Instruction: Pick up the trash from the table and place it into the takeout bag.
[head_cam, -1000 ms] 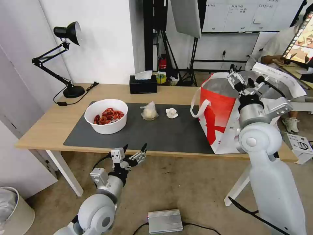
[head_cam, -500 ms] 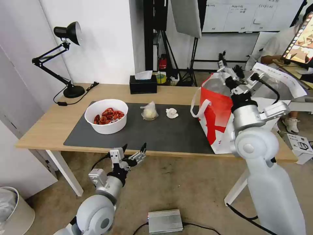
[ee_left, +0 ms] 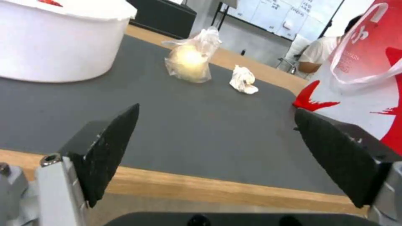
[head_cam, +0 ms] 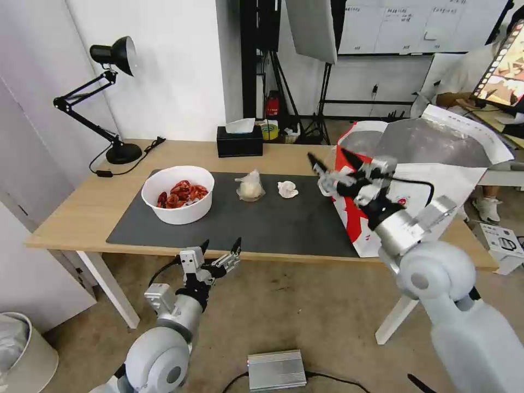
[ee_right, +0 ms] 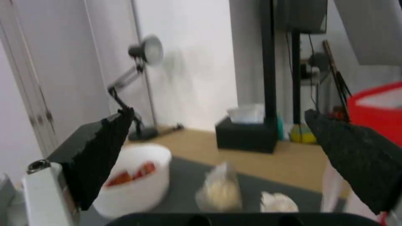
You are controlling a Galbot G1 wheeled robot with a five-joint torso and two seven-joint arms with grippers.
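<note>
1. Trash on the dark mat [head_cam: 273, 229]: three pieces in a row, one white bowl [head_cam: 178, 194] of red shells, one knotted clear bag [head_cam: 250, 186], one crumpled tissue [head_cam: 287, 189].
2. One takeout bag [head_cam: 376, 218] stands open at the table's [head_cam: 71, 207] right end, foil lining showing.
3. Right gripper [head_cam: 329, 162] hangs above the mat just beside the bag's handle, jaws spread, empty.
4. Left gripper [head_cam: 220, 252] waits just above the table's front edge, jaws spread too.

- Mat [head_cam: 262, 224]: on my table [head_cam: 76, 204], centre.
- Bowl [head_cam: 178, 195]: on mat, 9 o'clock end.
- Knotted bag [head_cam: 250, 186], then tissue [head_cam: 287, 189]: toward 3 o'clock of bowl.
- Takeout bag [head_cam: 415, 180]: table's 3 o'clock end.
- Tissue box [head_cam: 239, 141]: 12 o'clock edge, behind mat.
</note>
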